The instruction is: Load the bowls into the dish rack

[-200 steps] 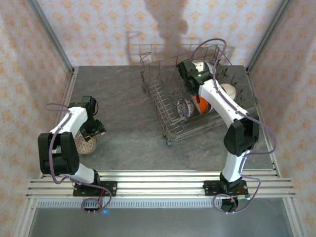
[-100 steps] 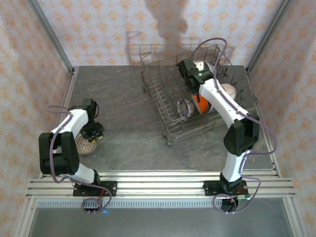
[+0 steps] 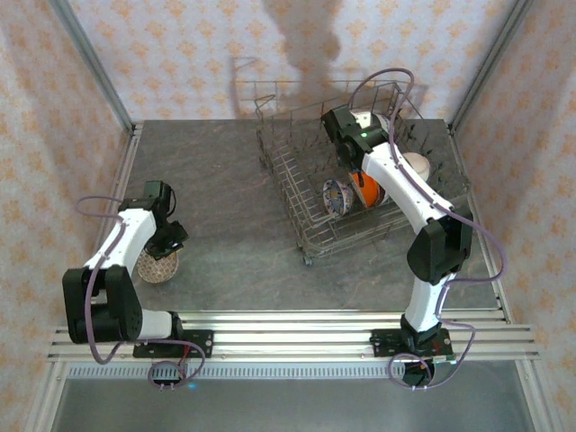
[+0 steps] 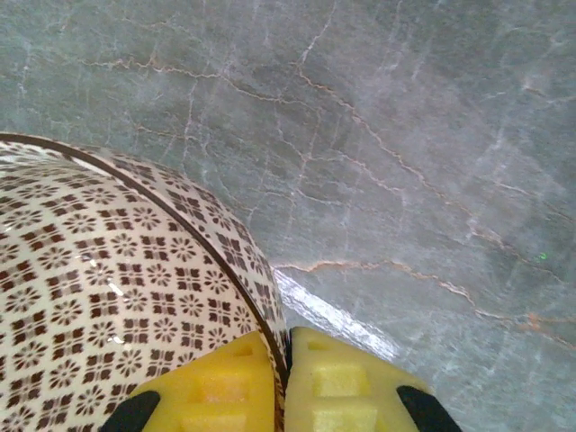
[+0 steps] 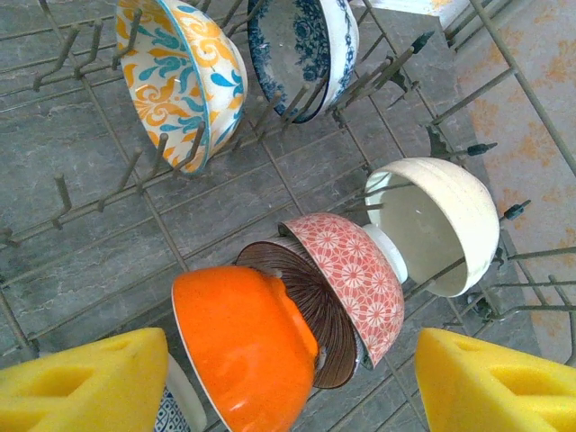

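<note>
A cream bowl with a brown flower pattern (image 4: pixel 99 270) sits on the grey table at the left (image 3: pixel 157 266). My left gripper (image 4: pixel 286 378) is shut on the bowl's rim, one yellow pad inside and one outside (image 3: pixel 167 239). The grey wire dish rack (image 3: pixel 306 236) stands at the back right. Leaning between its tines (image 5: pixel 108 198) are an orange bowl (image 5: pixel 247 346), a brown striped bowl (image 5: pixel 301 297), a pink bowl (image 5: pixel 360 274), a cream bowl (image 5: pixel 441 220), a blue-and-white bowl (image 5: pixel 297 40) and a yellow-and-teal bowl (image 5: pixel 175 72). My right gripper (image 5: pixel 288 382) hangs open above the orange bowl, holding nothing (image 3: pixel 351 155).
Bare grey marble tabletop (image 3: pixel 229 207) lies between the bowl and the rack. Papered walls close in the left, back and right. The rack's raised wire sides (image 3: pixel 270 135) stand above the table. An aluminium rail (image 3: pixel 288 335) runs along the near edge.
My left arm has swung its elbow lower and outward while its gripper settled onto the patterned bowl's rim. The right arm has hardly moved.
</note>
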